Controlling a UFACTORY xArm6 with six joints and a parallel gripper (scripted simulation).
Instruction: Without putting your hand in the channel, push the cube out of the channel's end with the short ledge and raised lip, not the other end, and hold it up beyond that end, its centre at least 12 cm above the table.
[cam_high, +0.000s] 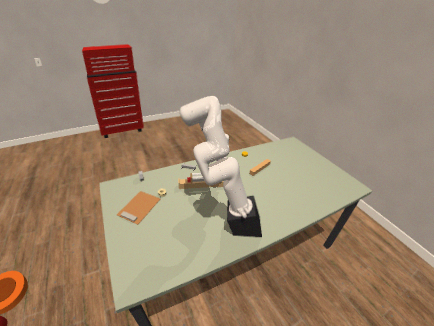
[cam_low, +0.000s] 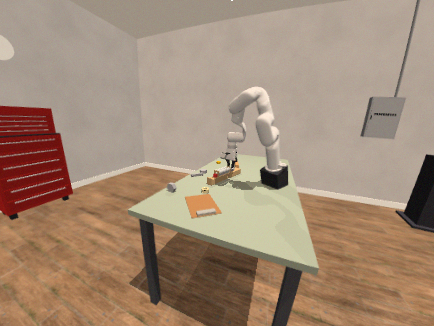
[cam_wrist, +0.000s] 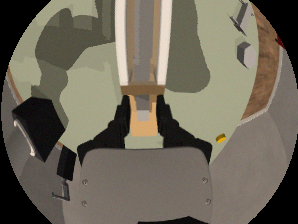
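The channel (cam_high: 194, 184) (cam_low: 223, 176) is a wooden trough with white side walls (cam_wrist: 124, 30), lying on the green table (cam_high: 280, 200). A grey strip runs along the channel floor. My gripper (cam_wrist: 143, 102) (cam_low: 230, 163) hangs just outside the channel's near end. Its fingers are open either side of a tan wooden piece (cam_wrist: 141, 123), apart from it. In the top view the arm hides the fingers.
A wooden stick (cam_high: 260, 167) and a small yellow object (cam_high: 245, 154) lie to the right of the channel. A clipboard (cam_high: 138, 207) (cam_low: 202, 205), tape roll (cam_high: 162, 191) and grey cylinder (cam_high: 141, 176) lie left, and a metal tool (cam_high: 188, 166) lies behind the channel. The arm's black base (cam_high: 245, 222) stands near the front edge.
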